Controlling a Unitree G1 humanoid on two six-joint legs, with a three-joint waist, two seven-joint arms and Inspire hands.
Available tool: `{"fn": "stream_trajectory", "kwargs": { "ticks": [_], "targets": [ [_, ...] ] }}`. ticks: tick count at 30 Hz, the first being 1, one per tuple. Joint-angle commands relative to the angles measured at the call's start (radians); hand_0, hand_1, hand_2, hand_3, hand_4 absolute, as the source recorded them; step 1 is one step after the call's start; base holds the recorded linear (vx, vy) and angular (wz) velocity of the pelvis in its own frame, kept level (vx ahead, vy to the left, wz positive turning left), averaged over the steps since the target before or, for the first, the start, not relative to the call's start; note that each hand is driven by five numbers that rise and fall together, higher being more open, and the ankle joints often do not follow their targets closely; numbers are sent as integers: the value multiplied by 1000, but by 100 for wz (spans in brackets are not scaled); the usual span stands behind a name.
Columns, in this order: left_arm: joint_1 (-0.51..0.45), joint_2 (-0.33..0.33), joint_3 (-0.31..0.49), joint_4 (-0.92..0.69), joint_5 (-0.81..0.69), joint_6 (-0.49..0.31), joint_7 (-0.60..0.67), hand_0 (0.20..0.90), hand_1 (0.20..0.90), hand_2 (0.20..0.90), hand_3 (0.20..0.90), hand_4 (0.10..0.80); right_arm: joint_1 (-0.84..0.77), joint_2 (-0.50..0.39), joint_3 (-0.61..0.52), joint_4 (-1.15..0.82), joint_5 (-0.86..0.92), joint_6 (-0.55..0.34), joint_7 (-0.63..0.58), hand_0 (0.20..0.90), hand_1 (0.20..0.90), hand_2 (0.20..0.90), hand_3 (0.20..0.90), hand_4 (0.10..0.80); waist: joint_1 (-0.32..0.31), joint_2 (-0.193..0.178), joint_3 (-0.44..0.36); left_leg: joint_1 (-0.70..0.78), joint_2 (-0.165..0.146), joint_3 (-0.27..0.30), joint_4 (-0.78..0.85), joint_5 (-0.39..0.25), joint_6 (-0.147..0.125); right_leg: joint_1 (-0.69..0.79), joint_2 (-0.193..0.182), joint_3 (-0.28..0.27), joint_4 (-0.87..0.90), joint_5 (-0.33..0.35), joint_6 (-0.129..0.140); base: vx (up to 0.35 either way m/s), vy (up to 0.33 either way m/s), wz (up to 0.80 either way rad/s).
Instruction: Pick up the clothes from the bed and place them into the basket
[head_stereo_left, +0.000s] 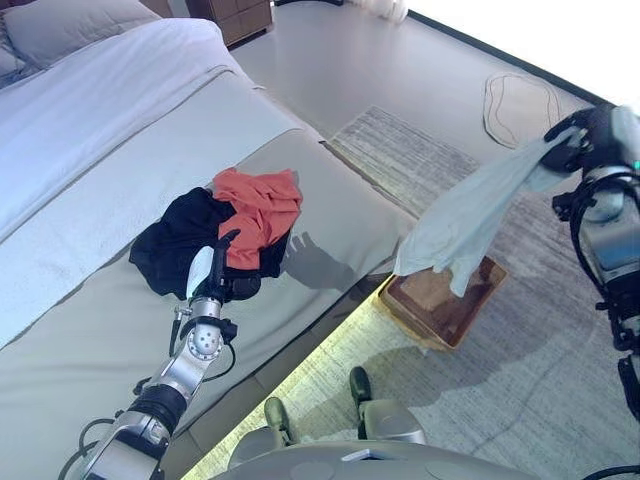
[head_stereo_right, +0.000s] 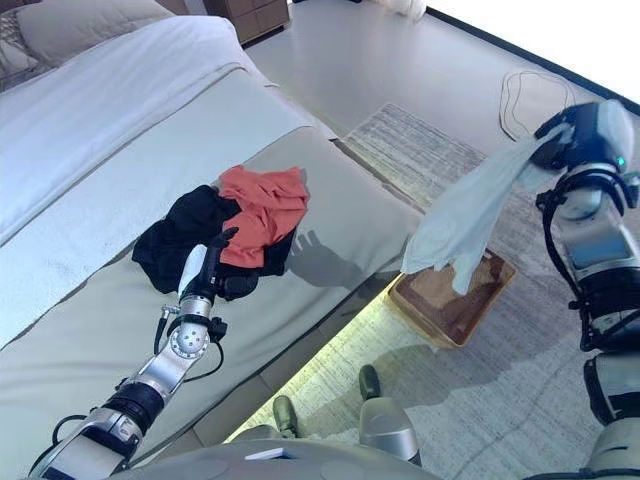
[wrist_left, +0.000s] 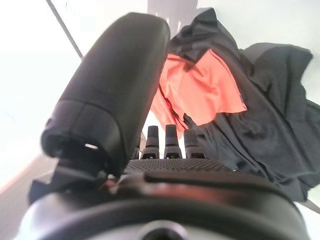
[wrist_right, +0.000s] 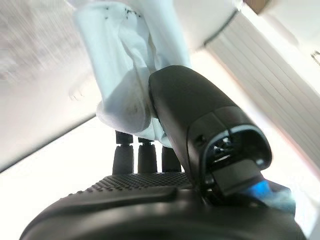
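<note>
rug: pale grey, woven (head_stereo_left: 520, 380), spread on the floor at the bed's foot end; its far corner reaches toward the bright wall
floor: smooth grey (head_stereo_left: 330, 60), bare between the rug's far edge and the dresser
dresser: brown wood (head_stereo_left: 238, 18), only its lower part in view at the top edge, past the head end of the bed
pillow: grey (head_stereo_left: 70, 28), at the head end of the bed, top left corner
cord: thin loop (head_stereo_left: 520, 105) lying on the floor near the rug's far right corner
light strip: yellowish glow (head_stereo_left: 300, 375) along the rug's edge under the bed's foot end
</note>
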Motion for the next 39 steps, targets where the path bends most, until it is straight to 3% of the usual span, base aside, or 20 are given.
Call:
{"fn": "stream_trajectory", "kwargs": {
  "ticks": [1, 21, 22, 23, 24, 39],
  "targets": [
    [-95, 12, -13, 23, 34, -60, 37, 900, 900, 900, 900, 800, -91, -36, -55, 28, -80, -81, -51, 300, 300, 300, 200, 100, 12, -12, -76, 46, 48, 8, 2, -106, -43, 14, -41, -12, 8, -31, 39, 0, 0, 0],
    [-78, 28, -21, 6, 6, -85, 33, 900, 900, 900, 900, 800, -48, 27, -51, 358, -53, -93, -29, 300, 300, 300, 200, 100, 32, 46, -60, 36, 37, 17, 2, -92, -48, 12, -39, -31, 6, -31, 32, -2, -1, 0],
    [-79, 30, -23, 4, 2, -87, 33, 900, 900, 900, 900, 800, -48, 29, -50, 372, -60, -89, -28, 338, 338, 338, 244, 144, 33, 48, -58, 35, 37, 16, 2, -91, -48, 11, -40, -31, 7, -31, 31, 0, 0, 0],
    [-80, 31, -25, 2, 1, -89, 36, 900, 900, 900, 900, 800, -45, 31, -51, 384, -60, -89, -32, 801, 801, 801, 785, 685, 34, 50, -56, 34, 37, 15, 2, -91, -48, 9, -41, -31, 8, -32, 31, 0, 0, 0],
    [-82, 32, -27, -2, -1, -89, 38, 900, 900, 900, 900, 800, -41, 33, -52, 402, -60, -96, -31, 900, 900, 900, 900, 800, 35, 53, -52, 33, 37, 14, 2, -90, -48, 8, -42, -33, 9, -31, 32, 0, 0, 0],
    [-90, 45, -40, -12, -23, -81, 34, 900, 900, 900, 900, 800, -24, 40, -50, 404, -56, -122, -40, 900, 900, 900, 900, 800, 43, 58, -49, 28, 30, 2, 2, -89, -42, 12, -46, -36, 4, -29, 34, 0, 0, 0]
  ]
}}
